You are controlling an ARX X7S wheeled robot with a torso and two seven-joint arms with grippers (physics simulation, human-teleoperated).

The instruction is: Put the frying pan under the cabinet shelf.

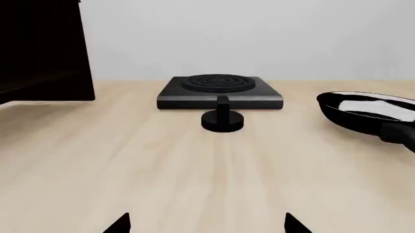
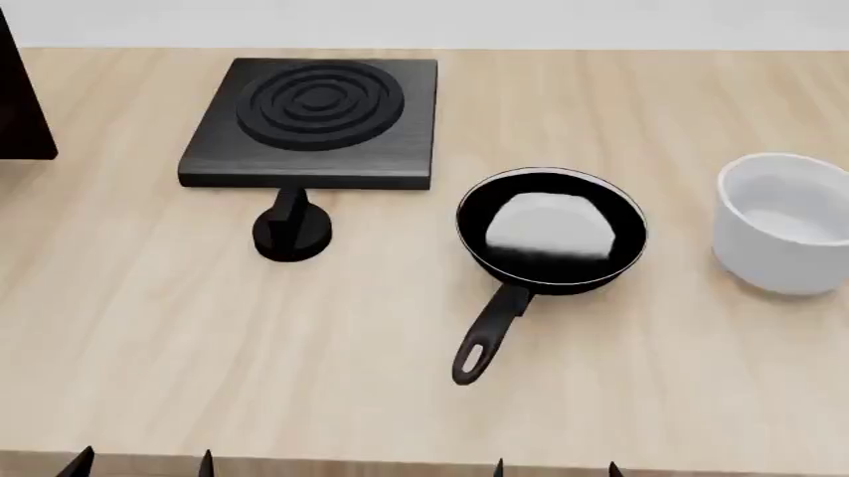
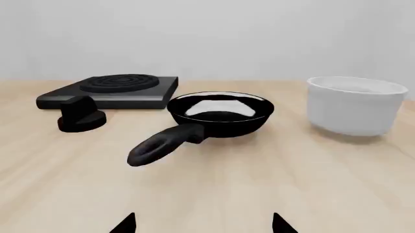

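No brand, label or writing shows on anything here.

The frying pan sits upright on the light wood desk, about the middle of the head view, with its whitish glossy inside facing up and its long black handle pointing toward the robot, the loop-holed end nearest. To its left stands the square black stove plate with concentric rings, and just in front of that plate a small black round knob, close to the plate's front edge; whether it touches cannot be told. To the pan's right, apart from it, is a white round bowl, cut off by the picture's right edge.

The cabinet shelf shows only as a dark sliver at the far left of the head view, well apart from the pan. In the left wrist view it is a large dark block, cut off by the frame, so its underside is hard to make out.

Of the left claw and the right claw only the black fingertips poke in at the bottom edge. Each pair stands spread apart with nothing between. Both hang over the desk's near edge, touching nothing; the right claw lies nearer the pan's handle.
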